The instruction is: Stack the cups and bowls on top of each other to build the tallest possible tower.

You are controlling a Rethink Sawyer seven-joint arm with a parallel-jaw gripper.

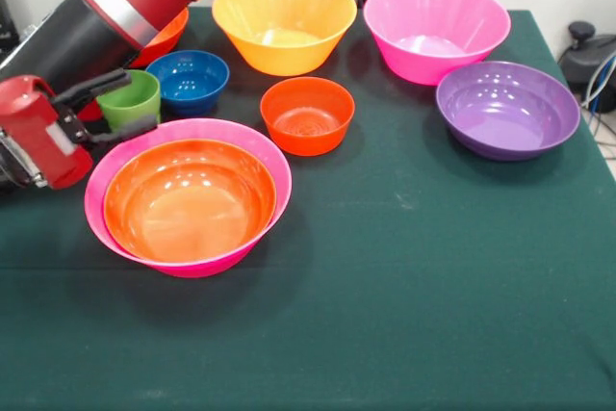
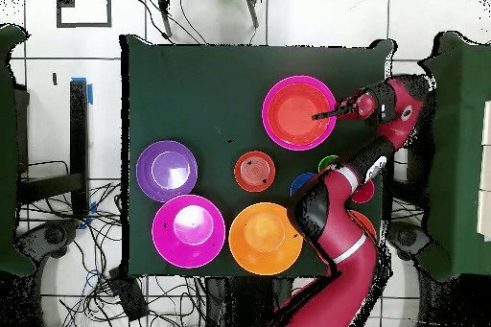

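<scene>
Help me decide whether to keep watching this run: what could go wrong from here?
1. The gripper is high over the edge of the nested magenta bowl; a low swing could knock it.
2. The arm hides a red-orange bowl behind it and may brush it.

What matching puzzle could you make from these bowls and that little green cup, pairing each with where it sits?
1. red-orange bowl
2. green cup
3. purple bowl
4. small blue bowl

A. alone toward one table edge
B. nested inside a magenta bowl
C. between the green cup and the large light orange bowl
D. beside the small blue bowl

Pairs: 1-B, 2-D, 3-A, 4-C
</scene>
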